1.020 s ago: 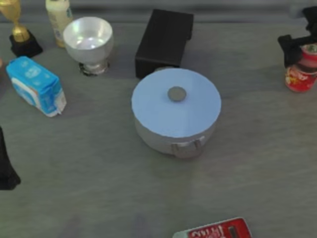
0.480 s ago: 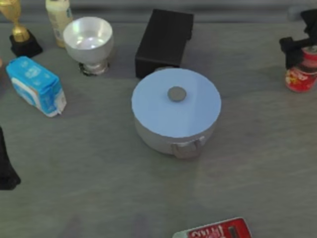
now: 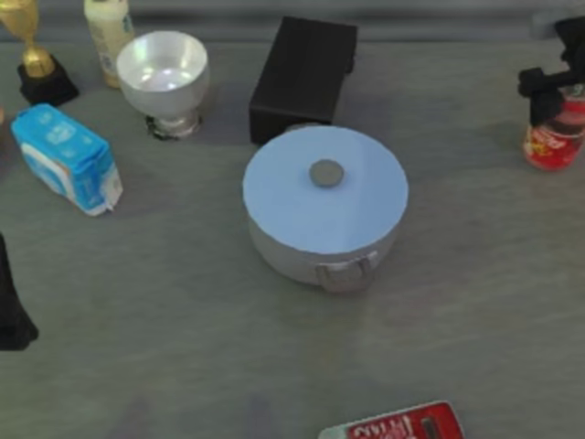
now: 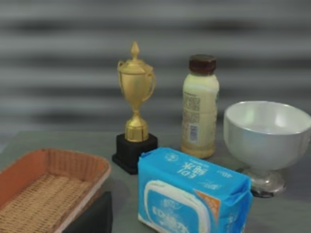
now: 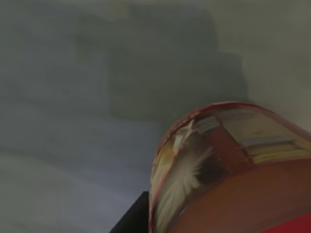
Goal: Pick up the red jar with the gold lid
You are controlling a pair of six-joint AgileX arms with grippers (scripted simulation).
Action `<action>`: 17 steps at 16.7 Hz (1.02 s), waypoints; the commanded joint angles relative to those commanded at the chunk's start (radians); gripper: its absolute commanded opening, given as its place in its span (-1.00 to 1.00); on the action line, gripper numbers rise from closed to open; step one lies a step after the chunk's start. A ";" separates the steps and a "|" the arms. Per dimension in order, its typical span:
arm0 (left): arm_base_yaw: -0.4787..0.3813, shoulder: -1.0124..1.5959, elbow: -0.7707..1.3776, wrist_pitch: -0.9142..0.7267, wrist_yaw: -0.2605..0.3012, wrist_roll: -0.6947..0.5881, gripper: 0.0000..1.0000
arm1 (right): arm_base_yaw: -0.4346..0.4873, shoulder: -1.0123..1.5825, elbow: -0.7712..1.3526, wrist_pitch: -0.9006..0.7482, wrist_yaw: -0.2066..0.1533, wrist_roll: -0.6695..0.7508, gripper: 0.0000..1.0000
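The red jar (image 3: 551,142) stands at the counter's (image 3: 183,311) far right edge, well apart from the blue-lidded pot (image 3: 324,203). The right gripper (image 3: 551,87) sits over its top; whether its fingers grip it cannot be told. The left arm (image 3: 11,306) rests parked at the left edge.

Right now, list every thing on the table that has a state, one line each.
red jar: upright at the table's right edge, right gripper at its top
pot: lid on
bottle: upright, capped
silver cup: upright, empty
trophy: standing
blue pack: standing on its long edge
basket: empty
left arm: parked at the left edge
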 joint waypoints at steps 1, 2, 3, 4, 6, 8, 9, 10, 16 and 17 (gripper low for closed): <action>0.000 0.000 0.000 0.000 0.000 0.000 1.00 | 0.000 0.000 0.000 0.000 0.000 0.000 -0.96; 0.000 0.000 0.000 0.000 0.000 0.000 1.00 | 0.000 0.000 0.000 0.000 0.000 0.000 -1.00; 0.000 0.000 0.000 0.000 0.000 0.000 1.00 | 0.000 0.000 0.000 0.000 0.000 0.000 -1.00; 0.000 0.000 0.000 0.000 0.000 0.000 1.00 | 0.000 0.000 0.000 0.000 0.000 0.000 -1.00; 0.000 0.000 0.000 0.000 0.000 0.000 1.00 | 0.000 0.000 0.000 0.000 0.000 0.000 -1.00; 0.000 0.000 0.000 0.000 0.000 0.000 1.00 | 0.000 0.000 0.000 0.000 0.000 0.000 -1.00; 0.000 0.000 0.000 0.000 0.000 0.000 1.00 | 0.000 0.000 0.000 0.000 0.000 0.000 -1.00; 0.000 0.000 0.000 0.000 0.000 0.000 1.00 | -0.004 -0.001 0.000 0.000 0.000 0.002 -1.00; 0.000 0.000 0.000 0.000 0.000 0.000 1.00 | 0.002 -0.164 -0.156 -0.005 -0.005 -0.001 -1.00; 0.000 0.000 0.000 0.000 0.000 0.000 1.00 | 0.002 -0.216 -0.204 -0.007 -0.005 0.000 -1.00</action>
